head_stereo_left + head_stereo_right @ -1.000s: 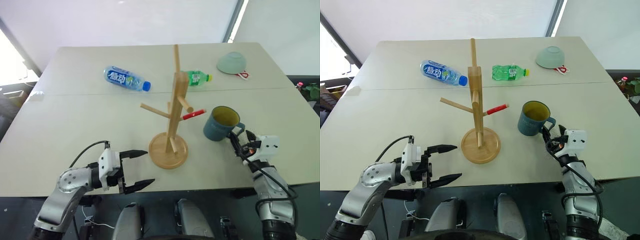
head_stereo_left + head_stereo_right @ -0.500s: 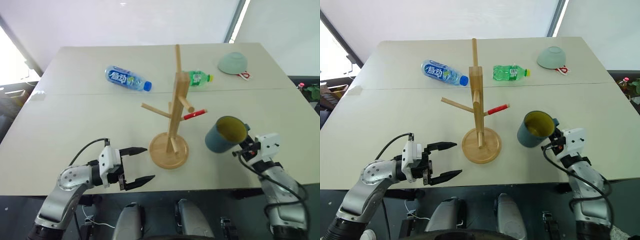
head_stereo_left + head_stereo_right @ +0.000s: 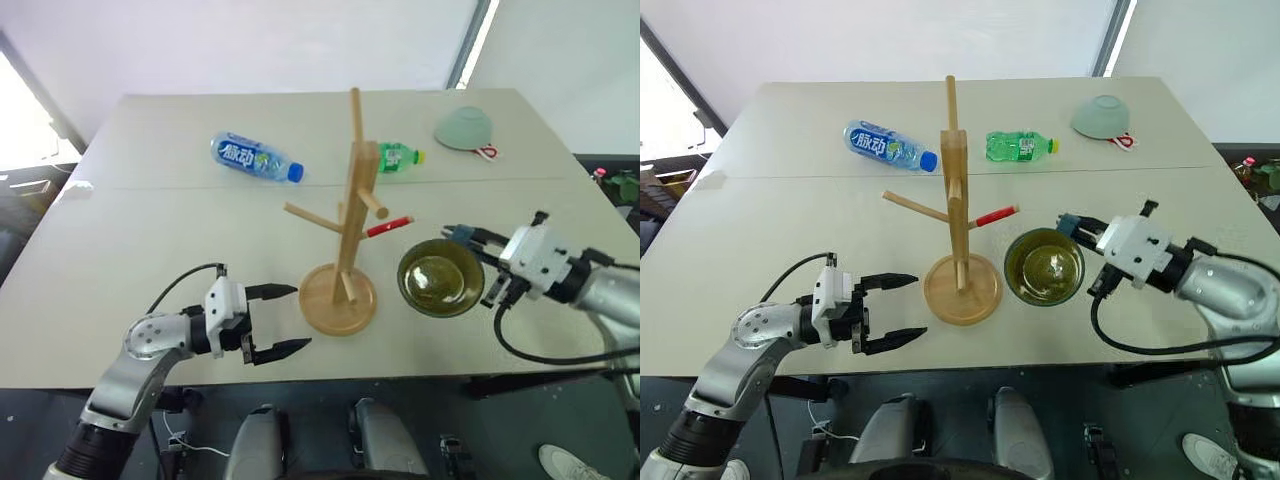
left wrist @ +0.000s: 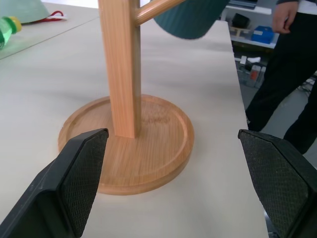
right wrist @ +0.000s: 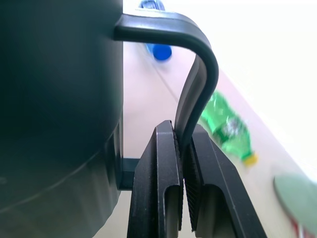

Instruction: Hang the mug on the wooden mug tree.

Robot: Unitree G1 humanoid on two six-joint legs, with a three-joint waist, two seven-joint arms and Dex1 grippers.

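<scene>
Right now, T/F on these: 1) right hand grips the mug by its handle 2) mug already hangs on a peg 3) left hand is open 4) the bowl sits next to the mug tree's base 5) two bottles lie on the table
1) True: the right hand pinches the handle of the mug.
2) False: the mug is held in the air beside the wooden mug tree, on no peg.
3) True: the left hand is open, holding nothing.
4) False: the bowl lies at the table's far right corner.
5) True: a blue bottle and a green bottle.
</scene>
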